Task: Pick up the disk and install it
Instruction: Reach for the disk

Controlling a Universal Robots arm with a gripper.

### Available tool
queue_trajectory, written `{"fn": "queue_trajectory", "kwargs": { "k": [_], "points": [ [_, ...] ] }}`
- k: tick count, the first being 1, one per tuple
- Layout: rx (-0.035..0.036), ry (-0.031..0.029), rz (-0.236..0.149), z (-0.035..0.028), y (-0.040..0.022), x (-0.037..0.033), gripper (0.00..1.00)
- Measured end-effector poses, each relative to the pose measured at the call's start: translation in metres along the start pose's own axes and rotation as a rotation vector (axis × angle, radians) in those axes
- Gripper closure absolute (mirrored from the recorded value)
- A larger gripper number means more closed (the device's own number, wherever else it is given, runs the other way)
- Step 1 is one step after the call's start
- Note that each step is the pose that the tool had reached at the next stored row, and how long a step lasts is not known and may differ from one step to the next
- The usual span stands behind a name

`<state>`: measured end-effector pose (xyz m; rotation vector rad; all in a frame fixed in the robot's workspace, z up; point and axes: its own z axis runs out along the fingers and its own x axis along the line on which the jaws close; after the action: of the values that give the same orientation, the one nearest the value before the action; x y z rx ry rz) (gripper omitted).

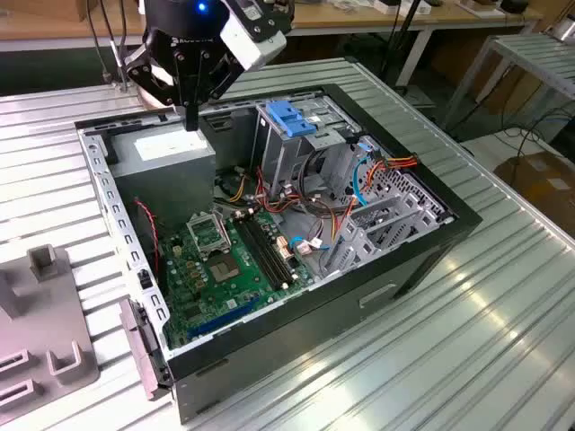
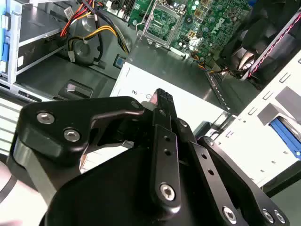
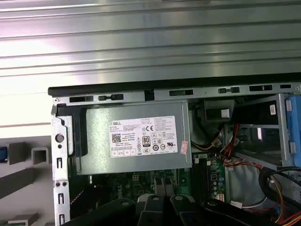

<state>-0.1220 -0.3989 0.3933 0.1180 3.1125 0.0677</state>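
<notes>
Gripper (image 1: 191, 124): hangs just above the grey box (image 1: 166, 160) at one corner of the open computer case (image 1: 422, 242). Fingers (image 2: 164, 101) brought together with no gap, gripping nothing. Points straight down at the top of the grey box, close to it, contact not clear. Disk (image 2: 286, 133): sits outside the case, past the slotted case wall alongside the grey box. Appears in the second wrist view as a grey slab with a blue rail, well apart from the gripper. On that same side of the grey box, grey holder blocks (image 1: 54, 359) on the ribbed table (image 1: 467, 359). On the opposite side of the grey box, a metal cage (image 1: 278, 157) topped with a blue latch (image 1: 292, 118), with yellow and red cables (image 1: 235, 189) between box and cage. Green circuit board (image 1: 216, 269) flat on the case floor, right beside the grey box.
</notes>
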Motion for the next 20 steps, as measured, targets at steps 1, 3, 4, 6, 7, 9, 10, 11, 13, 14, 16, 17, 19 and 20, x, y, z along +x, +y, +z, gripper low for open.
{"fn": "queue_trajectory", "kwargs": {
  "k": [1, 3, 4, 6, 7, 9, 10, 11, 13, 14, 16, 17, 19, 20],
  "points": [
    [0.0, 0.0, 0.0, 0.0, 0.0, 0.0, 0.89],
    [0.0, 0.0, 0.0, 0.0, -0.0001, 0.0014, 0.89],
    [0.0, 0.0, 0.0, 0.0, -0.0002, 0.0025, 0.89],
    [0.0, 0.0, 0.0, -0.0001, -0.0003, 0.0036, 0.89],
    [0.0, 0.0, 0.0, -0.0001, -0.0003, 0.0042, 0.89],
    [0.0, 0.0, 0.0, -0.0002, -0.0004, 0.0054, 0.89],
    [0.0, 0.0, 0.0, -0.0002, -0.0005, 0.0065, 0.89],
    [0.0, 0.0, 0.0, -0.0002, -0.0006, 0.0072, 0.89],
    [0.0, 0.0, 0.0, -0.0003, -0.0007, 0.0091, 0.89],
    [-0.0001, 0.0, 0.0, -0.0003, -0.0007, 0.01, 0.89],
    [0.0, 0.0, 0.0, -0.0003, -0.0008, 0.0115, 0.89],
    [0.0, 0.0, 0.0, -0.0003, -0.0009, 0.0122, 0.89],
    [0.0, 0.0, 0.0, -0.0004, -0.0012, 0.0158, 0.89],
    [0.0, 0.0, 0.0, -0.0005, -0.0013, 0.0177, 0.89]
  ]
}}
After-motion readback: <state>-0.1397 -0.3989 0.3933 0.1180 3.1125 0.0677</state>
